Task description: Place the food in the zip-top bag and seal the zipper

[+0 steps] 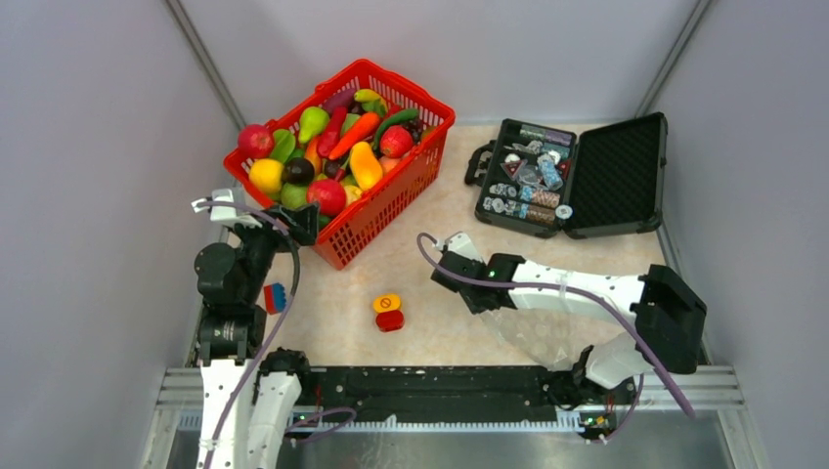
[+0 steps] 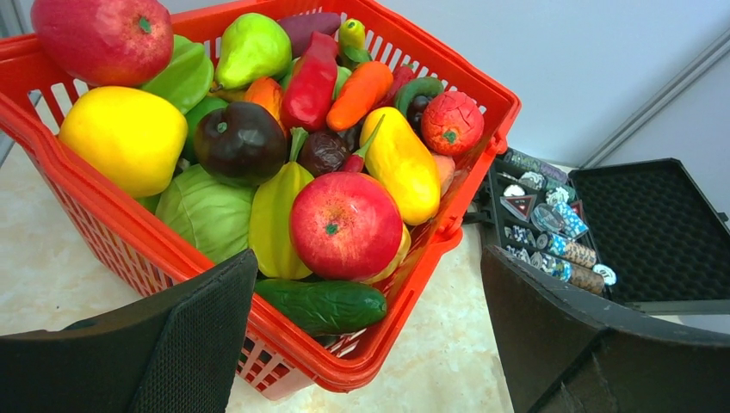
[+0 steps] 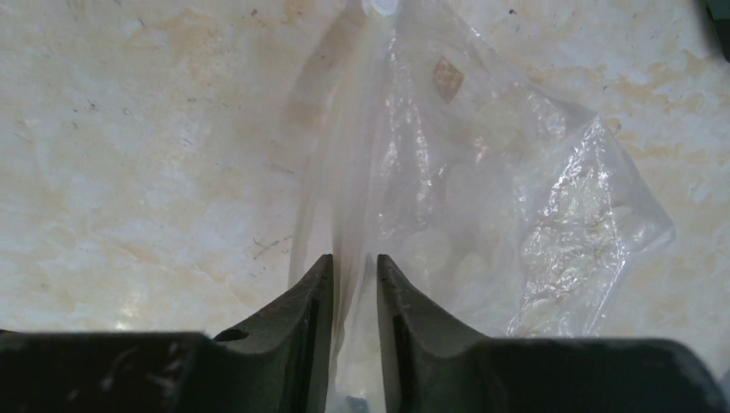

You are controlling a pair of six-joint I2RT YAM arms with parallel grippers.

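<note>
A: Okay, left tool (image 2: pixel 366 280) status?

B: Spread wide, nothing between the fingers. It hovers at the near corner of the red basket (image 2: pixel 405 344), pointed in at the pile.

A: Food?

B: All the food (image 1: pixel 332 147) I can see sits in that basket, heaped above the rim. On the left wrist view a red apple (image 2: pixel 344 225) is nearest the tool. A dark green cucumber (image 2: pixel 323 305) lies just below it against the basket wall. A carrot (image 2: pixel 357 93) and a green pear (image 2: pixel 251 47) are farther back.

A: Bag?

B: The zip-top bag (image 3: pixel 491 198) lies on the counter (image 3: pixel 129 155), right of centre and toward the near edge. In the top view it is partly under the right arm. It is well apart from the basket.

A: Right tool (image 3: pixel 355 277)?

B: It's at the bag's edge, low over the counter. The fingers stand close together, and a fold of the clear film runs up through the narrow gap between them. Can't tell whether the pads actually bite the film or only flank it.

A: Anything else out there?

B: An orange-and-red button block (image 1: pixel 388 313) sits loose on the counter between the two arms. A blue-and-red brick (image 1: pixel 275 297) is just beside the left arm. A black case (image 1: pixel 587 176) stands open at the far right, lid laid back, its tray full of small pieces.
</note>
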